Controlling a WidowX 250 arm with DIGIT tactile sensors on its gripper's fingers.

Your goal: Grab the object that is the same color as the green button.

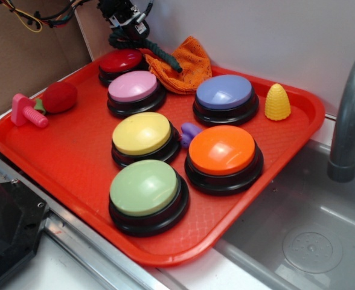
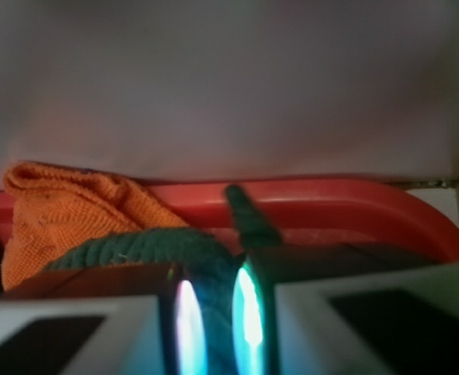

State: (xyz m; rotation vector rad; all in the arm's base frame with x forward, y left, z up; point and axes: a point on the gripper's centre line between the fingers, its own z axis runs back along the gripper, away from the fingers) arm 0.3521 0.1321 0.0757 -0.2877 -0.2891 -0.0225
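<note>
Currently clamped: claw (image 2: 211, 328) nearly closed on green rope (image 2: 147, 248) between its fingers, orange cloth (image 2: 65, 211) right beside it; grasp apparently made, lift clear of tray (image 2: 354, 199) remaining.

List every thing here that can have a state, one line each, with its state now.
Claw: shut on the green rope, at the tray's far edge.
Green rope: pinched between the fingers, one end trailing over the orange cloth.
Orange cloth: crumpled, lying beside the red button.
Green button: free, nothing on it.
Red tray: flat on the counter beside the sink.
</note>
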